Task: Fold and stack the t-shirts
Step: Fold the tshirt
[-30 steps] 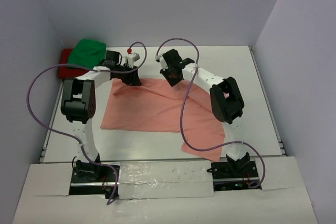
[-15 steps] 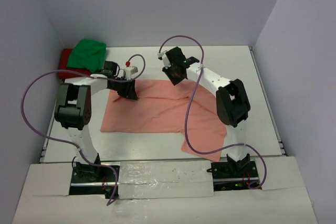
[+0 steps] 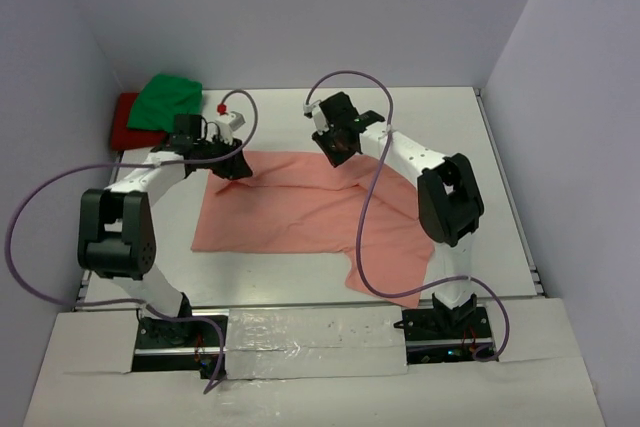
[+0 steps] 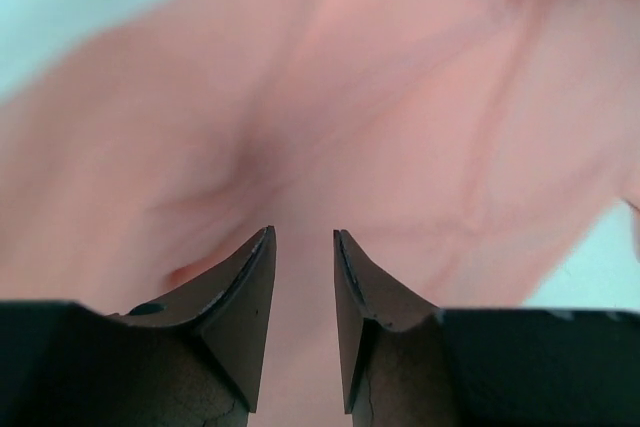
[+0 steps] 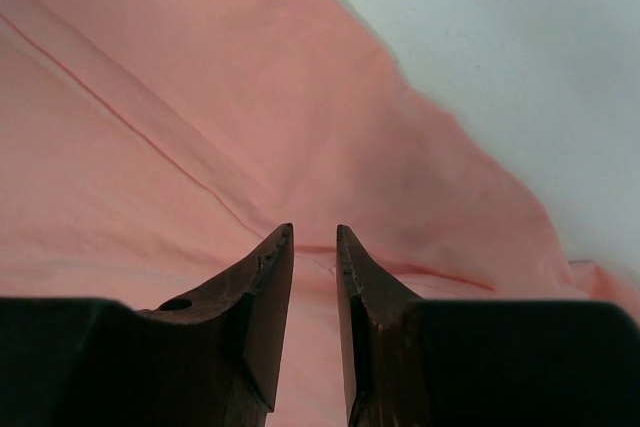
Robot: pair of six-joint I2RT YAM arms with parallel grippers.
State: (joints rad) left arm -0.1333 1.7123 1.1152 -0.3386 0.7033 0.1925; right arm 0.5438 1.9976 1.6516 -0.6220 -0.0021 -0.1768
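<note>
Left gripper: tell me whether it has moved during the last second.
Yes. The left gripper shifted leftward, closer to the green t-shirt.

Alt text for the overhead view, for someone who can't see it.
A salmon-pink t-shirt lies spread on the white table, with the left fingers and right fingers over its far edge. A green t-shirt sits on a red t-shirt in the far-left corner.

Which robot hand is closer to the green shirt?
Left. The left gripper hovers just right of the bright green cotton t-shirt; the right gripper is farther right, over the salmon-pink t-shirt.
</note>
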